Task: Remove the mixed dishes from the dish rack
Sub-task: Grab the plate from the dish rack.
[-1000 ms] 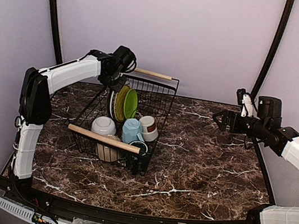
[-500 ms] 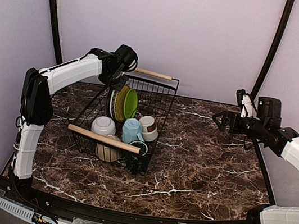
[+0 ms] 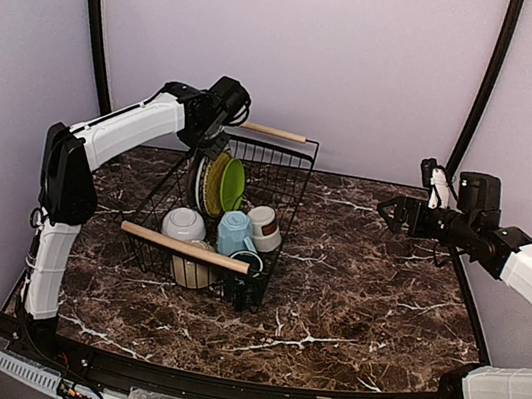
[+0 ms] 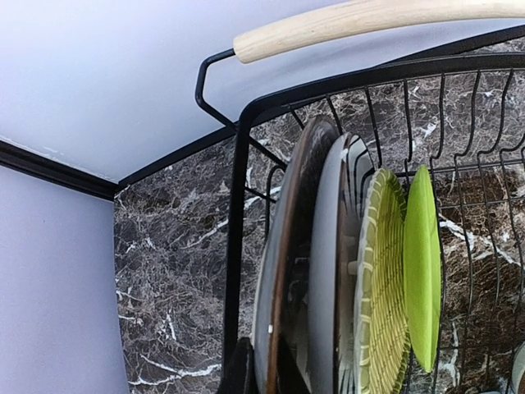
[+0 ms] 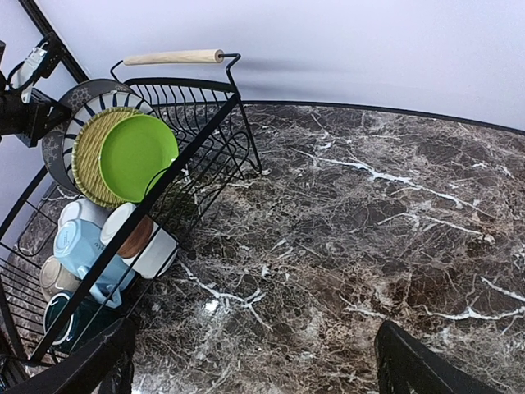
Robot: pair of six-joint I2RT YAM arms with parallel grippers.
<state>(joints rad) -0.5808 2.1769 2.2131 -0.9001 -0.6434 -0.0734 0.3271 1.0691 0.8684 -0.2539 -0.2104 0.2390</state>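
The black wire dish rack (image 3: 287, 149) stands left of centre on the marble table, with a wooden handle at each end. Plates stand on edge at its far left: a dark brown-rimmed plate (image 4: 289, 238), a black-and-white striped plate (image 4: 351, 176), a ribbed yellow-green plate (image 4: 379, 271) and a lime-green plate (image 3: 233, 184). My left gripper (image 3: 211, 136) reaches down from above and is shut on the dark plate's rim, one finger on each face (image 4: 264, 373). My right gripper (image 3: 393, 212) hovers open over bare table at the right, nothing between its fingers (image 5: 254, 369).
Lower in the rack lie a white bowl (image 3: 184, 223), a light blue mug (image 3: 233, 231), a brown-white cup (image 3: 264, 226), a cream bowl (image 3: 192, 271) and a dark green mug (image 3: 248, 263). The back wall rises just behind the rack.
The left gripper's jaws have closed onto the dark plate's rim and the wrist has edged up and to the right. The right arm has hardly moved.
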